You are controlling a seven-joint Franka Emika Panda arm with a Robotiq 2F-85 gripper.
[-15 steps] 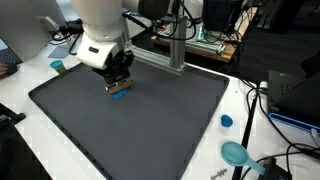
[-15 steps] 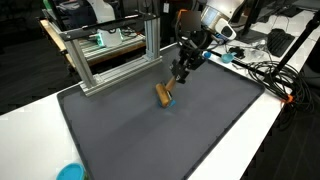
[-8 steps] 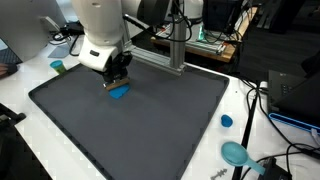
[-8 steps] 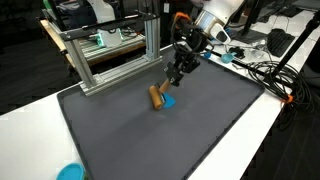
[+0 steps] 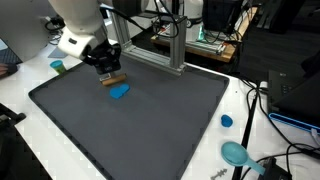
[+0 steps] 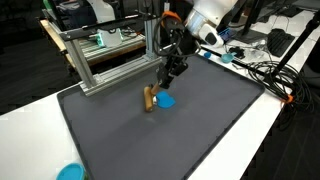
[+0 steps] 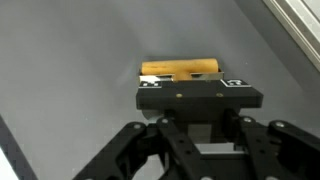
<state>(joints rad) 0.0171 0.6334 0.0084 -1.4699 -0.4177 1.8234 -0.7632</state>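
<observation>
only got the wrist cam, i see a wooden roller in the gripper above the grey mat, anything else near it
observer: Yes. A blue flat piece lies on the mat near the raised wooden roller.
operator: is the gripper on the roller
observer: In an exterior view the gripper holds the roller, raised above the mat. The jaws are closed on it.
operator: anything off the mat
observer: A small blue cap sits on the white table just past one edge of the mat, well away from the roller.
</observation>
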